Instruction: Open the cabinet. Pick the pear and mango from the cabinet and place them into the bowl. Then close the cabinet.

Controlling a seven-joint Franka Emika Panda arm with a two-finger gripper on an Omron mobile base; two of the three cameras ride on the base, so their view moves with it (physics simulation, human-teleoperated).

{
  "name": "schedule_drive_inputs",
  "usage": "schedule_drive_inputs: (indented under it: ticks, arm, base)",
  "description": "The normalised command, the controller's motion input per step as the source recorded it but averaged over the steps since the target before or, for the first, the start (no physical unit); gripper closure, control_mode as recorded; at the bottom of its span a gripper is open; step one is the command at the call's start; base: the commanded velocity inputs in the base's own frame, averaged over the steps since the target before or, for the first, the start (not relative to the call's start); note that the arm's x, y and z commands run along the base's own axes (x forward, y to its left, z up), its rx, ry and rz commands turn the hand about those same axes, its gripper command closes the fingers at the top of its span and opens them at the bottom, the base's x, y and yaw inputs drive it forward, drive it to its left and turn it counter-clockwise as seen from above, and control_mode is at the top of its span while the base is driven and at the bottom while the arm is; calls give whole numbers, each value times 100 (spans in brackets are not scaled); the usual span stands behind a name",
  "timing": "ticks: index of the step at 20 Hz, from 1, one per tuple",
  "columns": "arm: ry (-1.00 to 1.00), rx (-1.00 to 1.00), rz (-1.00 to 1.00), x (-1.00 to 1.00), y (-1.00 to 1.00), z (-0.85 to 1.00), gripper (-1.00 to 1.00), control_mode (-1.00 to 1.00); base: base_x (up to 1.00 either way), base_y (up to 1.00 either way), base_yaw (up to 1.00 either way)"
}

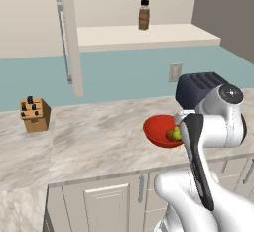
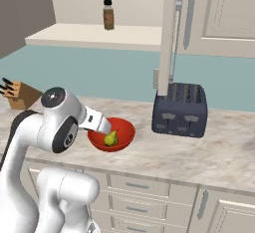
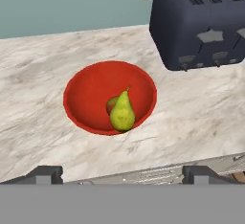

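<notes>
Two fruits are seen in the bowl (image 3: 86,86): the pear (image 3: 122,112) lies at the bottom with its narrow top pointing away from the hand camera, and the mango (image 3: 111,104) is tucked just behind it, touching it and mostly hidden by it. In the right base view the pear (image 2: 110,138) is seen inside the red bowl (image 2: 124,130); in the left base view a yellow-green patch of it (image 1: 176,135) is visible at the bowl's (image 1: 156,129) right side, partly covered by the arm. The bowl is set on the marble counter (image 3: 43,74), near the dark toaster (image 3: 201,22) but apart from it.

Nothing is held by the gripper (image 3: 122,175). Its two dark fingertips (image 3: 45,173) are spread wide apart at the bottom of the hand view, above the counter's front edge and short of the bowl.

The cabinet (image 1: 149,35) is shown with its doors swung open: one door (image 1: 72,32) is seen edge-on in the left base view, and another (image 2: 169,28) edge-on in the right base view. On the pale shelf inside, a brown bottle (image 1: 144,15) with a black cap is standing upright. A wooden knife block (image 1: 34,114) is placed on the counter well to the left of the bowl. A wall outlet (image 1: 174,72) is fixed to the teal backsplash behind the toaster.
</notes>
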Motion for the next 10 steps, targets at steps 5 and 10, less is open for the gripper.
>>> schedule_drive_inputs:
  ticks: [5, 10]
  arm:
    - [-5, 0, 0, -46, 0, 62, -100, -100]
    - [0, 0, 0, -69, 0, 62, -100, -100]
  base:
    - [0, 0, 0]
    - [0, 0, 0]
